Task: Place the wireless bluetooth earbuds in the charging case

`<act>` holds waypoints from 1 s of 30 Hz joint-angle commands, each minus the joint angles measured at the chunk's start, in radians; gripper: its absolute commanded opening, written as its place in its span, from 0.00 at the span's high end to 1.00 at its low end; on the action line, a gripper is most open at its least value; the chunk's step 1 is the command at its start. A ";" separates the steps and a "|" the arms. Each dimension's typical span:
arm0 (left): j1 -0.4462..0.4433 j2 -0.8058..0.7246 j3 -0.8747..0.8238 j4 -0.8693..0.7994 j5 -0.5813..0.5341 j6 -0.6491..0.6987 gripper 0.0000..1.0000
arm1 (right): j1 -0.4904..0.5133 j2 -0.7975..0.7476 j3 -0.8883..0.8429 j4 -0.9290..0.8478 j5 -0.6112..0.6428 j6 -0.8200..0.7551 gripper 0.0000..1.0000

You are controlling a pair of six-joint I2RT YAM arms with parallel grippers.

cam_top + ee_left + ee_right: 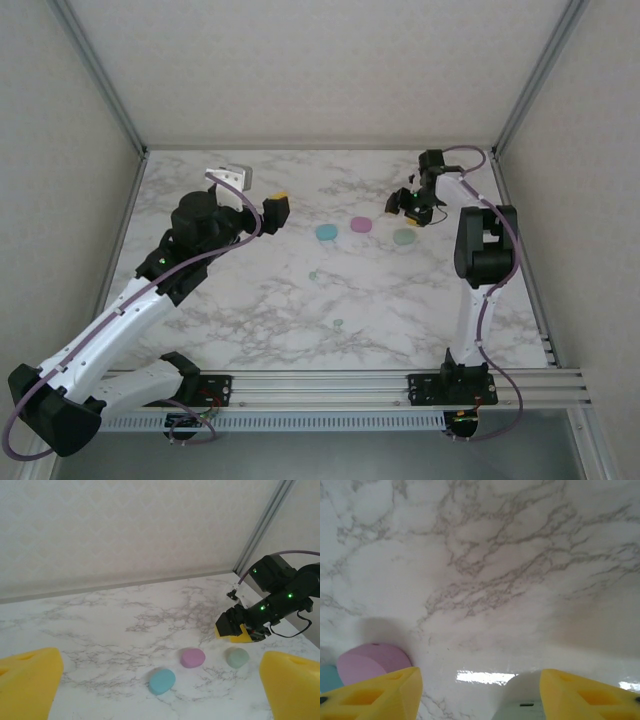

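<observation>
1. L gripper (276,213): jaws fully apart, nothing btwn them. It hangs raised over the left-centre of the table (250,320), aimed toward the cases. In the L wrist view its yellow fingers (27,682) sit at the frame edges, w/ all three cases on the table ahead and no contact.

2. R gripper (405,205): jaws part-open, nothing held. It is at the far right of the table, just behind the mint case (404,237). In the R wrist view the yellow fingers (377,695) stand apart. The mint case top shows btwn them, close against one finger; cannot tell if they touch. The pink case (372,661) lies just beyond the other finger.

3. Cases: a row across mid-table, L to R: teal case (326,232), pink case, mint case. All look closed and lie apart from each other.

4. Earbuds (313,275): two tiny pale-green bits lie loose on the table in the top view. One is on the near side of the teal case; the other earbud (338,323) is nearer the arm bases. Both are apart from the cases and well apart from the grippers. They are too small to tell orientation.
</observation>
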 commanded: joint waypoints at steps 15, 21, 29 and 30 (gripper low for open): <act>0.007 0.026 0.043 -0.003 0.037 -0.013 0.00 | 0.003 -0.085 -0.101 -0.117 -0.021 -0.112 0.39; 0.007 0.023 0.038 -0.001 0.032 -0.014 0.00 | 0.017 -0.141 -0.187 -0.099 -0.039 -0.140 0.37; 0.007 0.032 0.043 0.000 0.042 -0.020 0.00 | 0.078 -0.207 -0.280 -0.038 0.180 -0.141 0.32; 0.007 0.034 0.043 0.000 0.040 -0.021 0.00 | 0.089 -0.212 -0.290 -0.031 0.222 -0.141 0.31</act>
